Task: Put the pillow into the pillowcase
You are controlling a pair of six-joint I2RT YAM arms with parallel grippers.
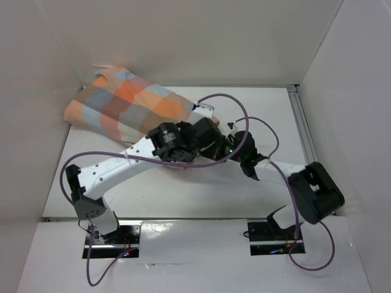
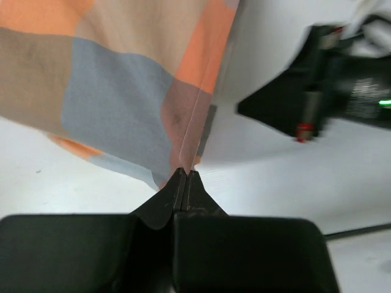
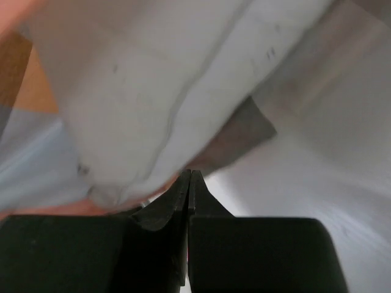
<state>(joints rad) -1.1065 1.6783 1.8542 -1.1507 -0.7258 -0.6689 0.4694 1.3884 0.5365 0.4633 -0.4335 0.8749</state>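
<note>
Holding the plump white pillow [image 3: 153,91], the orange-and-grey checked fabric pillowcase [image 1: 128,104] is pinched at its hem by the left hand [image 2: 185,174]; right hand [image 3: 189,177] clenched.

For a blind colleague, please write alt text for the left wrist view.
The left fingers are closed on the lower edge of the checked pillowcase, above the white table. The right arm, dark and blurred, is at upper right.

No legible text, brand, number or label in any view, a small green mark on the black wrist housing [image 1: 166,139] of the left arm, too small to read, pillowcase [image 1: 122,107] showing only plain coloured checks, no lettering.
</note>
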